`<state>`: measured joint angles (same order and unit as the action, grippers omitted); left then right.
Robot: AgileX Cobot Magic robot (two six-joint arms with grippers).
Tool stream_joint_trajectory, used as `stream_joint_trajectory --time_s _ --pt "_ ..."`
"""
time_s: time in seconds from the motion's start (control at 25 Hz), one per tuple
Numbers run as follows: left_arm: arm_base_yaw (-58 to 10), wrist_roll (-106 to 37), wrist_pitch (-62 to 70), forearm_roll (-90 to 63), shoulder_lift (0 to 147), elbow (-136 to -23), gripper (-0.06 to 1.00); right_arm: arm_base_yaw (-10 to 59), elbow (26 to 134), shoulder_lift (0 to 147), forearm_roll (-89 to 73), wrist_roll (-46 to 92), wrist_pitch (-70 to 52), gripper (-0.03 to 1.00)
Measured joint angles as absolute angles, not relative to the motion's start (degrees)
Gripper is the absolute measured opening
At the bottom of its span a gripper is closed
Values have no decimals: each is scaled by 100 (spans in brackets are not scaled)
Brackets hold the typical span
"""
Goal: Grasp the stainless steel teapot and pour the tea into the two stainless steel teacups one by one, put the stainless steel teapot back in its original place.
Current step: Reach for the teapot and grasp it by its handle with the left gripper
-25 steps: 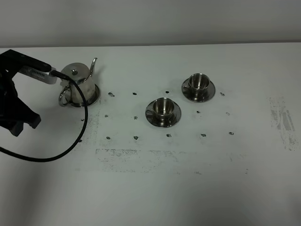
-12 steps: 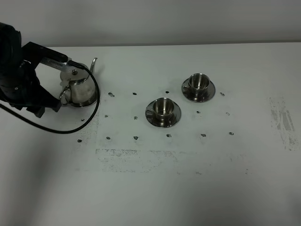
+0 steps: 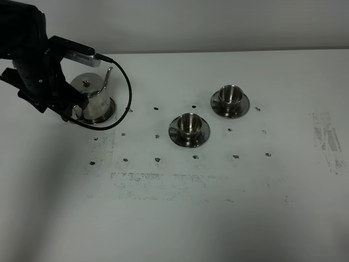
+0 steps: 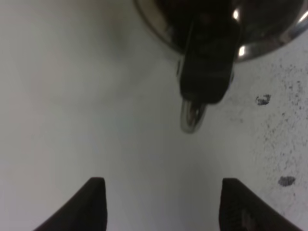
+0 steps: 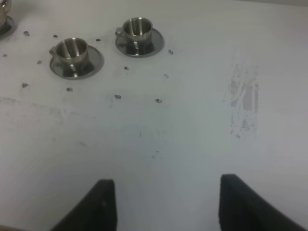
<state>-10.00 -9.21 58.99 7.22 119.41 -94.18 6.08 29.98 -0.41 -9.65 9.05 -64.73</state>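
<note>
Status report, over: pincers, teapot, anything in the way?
Left pincer open, near the handle, not yet gripping. Right pincer open, idle over the table. Teapot upright on tray. Nothing between left pincer and handle.

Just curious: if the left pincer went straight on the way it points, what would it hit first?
Most likely the table top, almost straight below the open left pincer; depth is unclear.
</note>
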Motion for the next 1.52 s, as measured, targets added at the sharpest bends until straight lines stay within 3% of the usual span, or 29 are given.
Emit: stream_joint_trajectory --time_s 1.52 --pt "-1115 -929 5386 416 12532 -9879 51 608 2998 -41 -965 905 -6473 46"
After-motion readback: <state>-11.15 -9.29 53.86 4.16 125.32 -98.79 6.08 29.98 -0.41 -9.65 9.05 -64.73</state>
